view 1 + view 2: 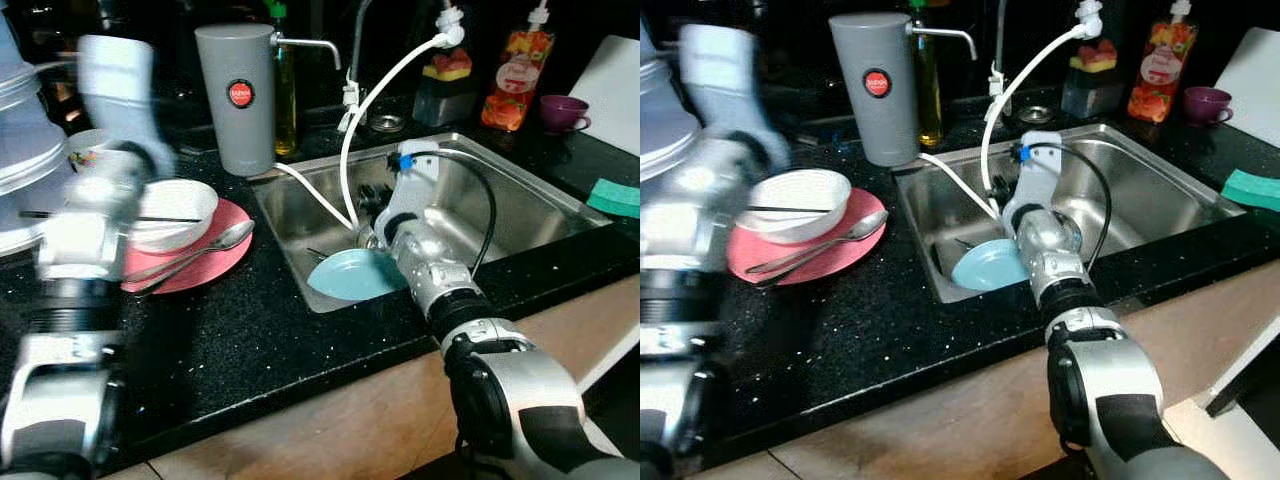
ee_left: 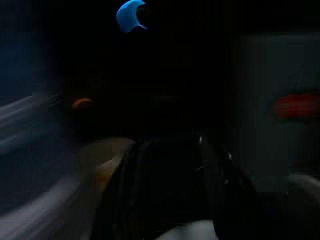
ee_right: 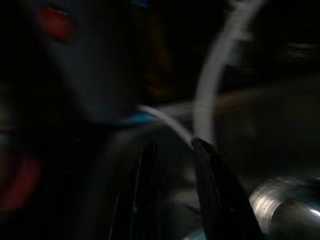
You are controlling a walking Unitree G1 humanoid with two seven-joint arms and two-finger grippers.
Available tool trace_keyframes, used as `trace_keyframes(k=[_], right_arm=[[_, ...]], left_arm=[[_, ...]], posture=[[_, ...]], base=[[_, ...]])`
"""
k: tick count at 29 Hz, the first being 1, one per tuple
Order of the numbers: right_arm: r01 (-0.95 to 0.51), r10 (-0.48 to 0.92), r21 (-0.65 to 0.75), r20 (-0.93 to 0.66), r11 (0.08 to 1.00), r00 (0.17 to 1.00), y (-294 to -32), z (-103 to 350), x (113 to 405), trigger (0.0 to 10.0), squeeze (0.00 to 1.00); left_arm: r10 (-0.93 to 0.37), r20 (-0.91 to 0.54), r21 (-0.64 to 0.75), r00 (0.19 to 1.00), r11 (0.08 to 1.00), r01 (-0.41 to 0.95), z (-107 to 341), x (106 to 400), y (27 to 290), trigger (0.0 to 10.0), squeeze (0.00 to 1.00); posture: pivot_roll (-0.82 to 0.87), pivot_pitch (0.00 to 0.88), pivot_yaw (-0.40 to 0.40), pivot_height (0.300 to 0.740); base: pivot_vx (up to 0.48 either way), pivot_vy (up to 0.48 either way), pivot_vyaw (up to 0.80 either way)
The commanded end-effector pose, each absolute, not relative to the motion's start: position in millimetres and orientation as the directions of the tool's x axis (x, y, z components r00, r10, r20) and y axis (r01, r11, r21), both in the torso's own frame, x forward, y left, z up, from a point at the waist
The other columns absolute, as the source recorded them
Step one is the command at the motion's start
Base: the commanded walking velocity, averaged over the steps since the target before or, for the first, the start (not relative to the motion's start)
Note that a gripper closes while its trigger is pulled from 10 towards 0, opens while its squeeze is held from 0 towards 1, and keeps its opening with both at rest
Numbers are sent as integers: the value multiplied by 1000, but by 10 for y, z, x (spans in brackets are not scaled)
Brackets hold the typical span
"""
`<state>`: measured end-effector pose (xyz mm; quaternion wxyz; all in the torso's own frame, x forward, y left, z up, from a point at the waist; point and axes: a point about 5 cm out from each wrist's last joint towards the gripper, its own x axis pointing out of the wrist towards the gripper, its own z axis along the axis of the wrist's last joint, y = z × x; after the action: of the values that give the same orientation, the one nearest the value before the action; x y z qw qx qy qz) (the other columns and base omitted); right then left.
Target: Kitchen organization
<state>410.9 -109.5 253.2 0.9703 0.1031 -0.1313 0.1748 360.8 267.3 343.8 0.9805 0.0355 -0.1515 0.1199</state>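
My right gripper (image 1: 366, 204) reaches out level over the steel sink (image 1: 520, 215), open, its two black fingers (image 3: 220, 200) apart beside the white hose (image 1: 375, 95). Just below it, a light blue plate (image 1: 352, 275) leans against the sink's front wall. My left arm (image 1: 95, 215) is blurred and raised over a white bowl (image 1: 175, 205), which sits on a red plate (image 1: 215, 262) with a spoon (image 1: 200, 250). The left gripper (image 2: 175, 180) is a dark blur in the left wrist view.
A grey canister (image 1: 237, 100) with a red label stands behind the red plate. A pump bottle (image 1: 517, 75), a purple cup (image 1: 562, 112) and a green sponge (image 1: 615, 197) lie beyond and right of the sink. Stacked containers (image 1: 20, 130) stand far left. The black counter (image 1: 260, 340) runs along the front.
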Motion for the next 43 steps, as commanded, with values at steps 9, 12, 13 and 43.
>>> trace_keyframes(k=[9,12,13,43], right_arm=[[-586,514,122,361,801,778,-863,2609,3910,10000,0],[-597,524,124,361,793,771,-860,2608,3893,10000,0],[-599,526,125,361,791,770,-860,2606,3887,10000,0],[-639,569,108,360,762,739,-801,2652,3712,10000,0]], left_arm=[[337,110,-154,935,935,-319,3033,3501,2943,10000,1000],[410,63,-219,910,895,-388,2896,3448,3027,10000,1000],[425,44,-238,904,884,-403,2852,3436,3044,10000,1000],[225,7,-532,974,826,-187,2530,3632,2978,10000,0]], posture=[[-6,12,38,740],[-6,8,42,740],[-6,8,42,740],[-1,32,43,740]], base=[[0,0,0],[0,0,0],[0,0,0],[0,0,0]])
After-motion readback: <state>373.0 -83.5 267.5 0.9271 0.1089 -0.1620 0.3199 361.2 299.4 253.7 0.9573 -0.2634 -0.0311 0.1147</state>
